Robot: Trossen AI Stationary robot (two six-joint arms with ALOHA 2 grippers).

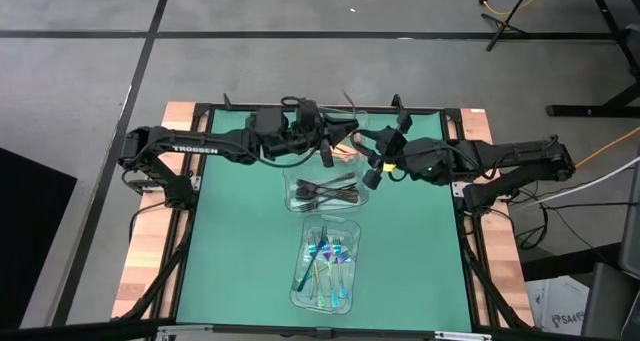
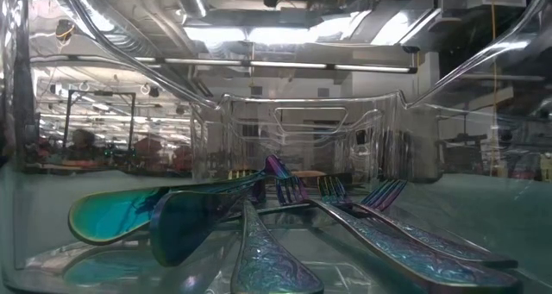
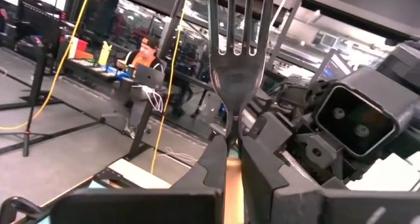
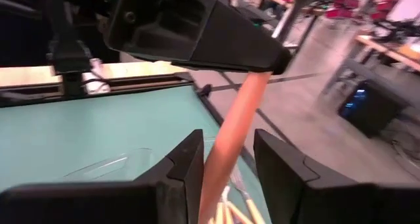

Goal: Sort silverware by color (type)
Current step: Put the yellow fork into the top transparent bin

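Note:
My left gripper [image 1: 326,151] hangs over the table's far middle, shut on a fork with silver tines [image 3: 237,53] and an orange handle [image 4: 239,125]. My right gripper [image 1: 372,173] is open right beside it, one finger on either side of that handle [image 4: 228,152]. Three clear containers lie in a row. The far one [image 1: 350,121] holds orange-handled forks, the middle one [image 1: 325,191] holds dark forks, and the near one [image 1: 328,266] holds iridescent blue-teal forks [image 2: 285,208]. My left gripper pinches the fork between its two fingers where the silver neck meets the orange handle [image 3: 232,135]. The tines stick out beyond the fingertips, and the fork is lifted clear of the table. My right gripper's fingers [image 4: 187,165] flank the orange handle; I cannot tell whether they touch it.
The green mat [image 1: 240,241] has free room left and right of the container row. The two grippers are close together above the far and middle containers. A person sits at a desk in the room beyond the table [image 3: 141,56].

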